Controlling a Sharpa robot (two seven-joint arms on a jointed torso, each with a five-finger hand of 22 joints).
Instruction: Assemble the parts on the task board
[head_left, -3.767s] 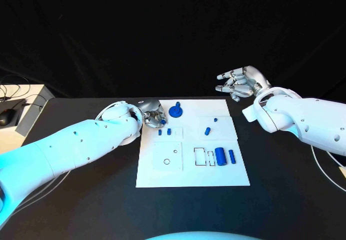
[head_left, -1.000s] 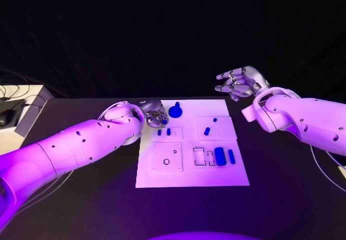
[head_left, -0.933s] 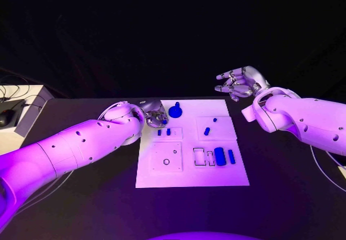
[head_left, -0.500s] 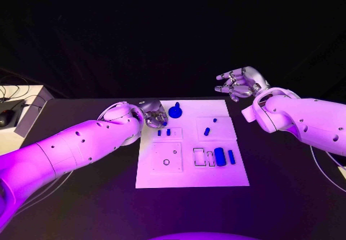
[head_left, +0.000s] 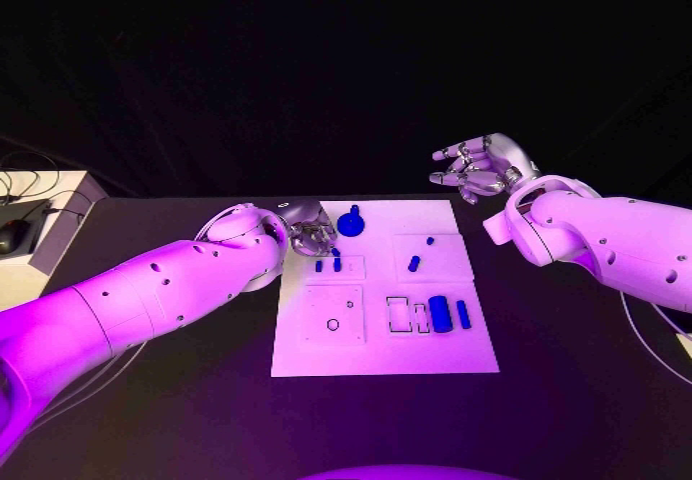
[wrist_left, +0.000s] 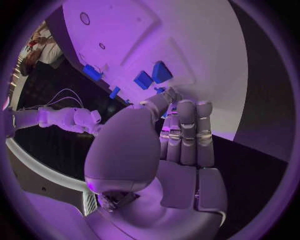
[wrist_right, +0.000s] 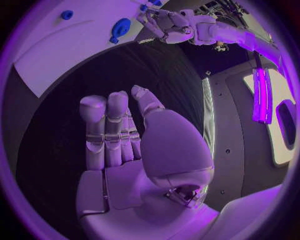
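The white task board (head_left: 385, 352) lies mid-table. My left hand (head_left: 306, 238) hovers at the board's far left corner, a small blue part (head_left: 335, 252) loose at its fingertips, just above two short blue pegs (head_left: 327, 266). The left wrist view shows the thumb (wrist_left: 164, 98) against the fingers (wrist_left: 187, 125), with a sliver of blue between them and the two pegs (wrist_left: 152, 75) just beyond. A round blue knobbed part (head_left: 351, 224) lies beside the hand. My right hand (head_left: 480, 165) hangs raised off the board's far right corner, fingers apart, holding nothing.
On the board lie a blue piece (head_left: 414, 262), a thick blue cylinder (head_left: 438, 313), a slim blue bar (head_left: 462, 313), empty rectangular slots (head_left: 398, 312) and a square plate with a hole (head_left: 333, 314). A white box (head_left: 58, 225) with cables stands at the table's left edge.
My left hand has stayed still, but the small blue part has shifted slightly down toward the two pegs. The right hand has hardly moved.
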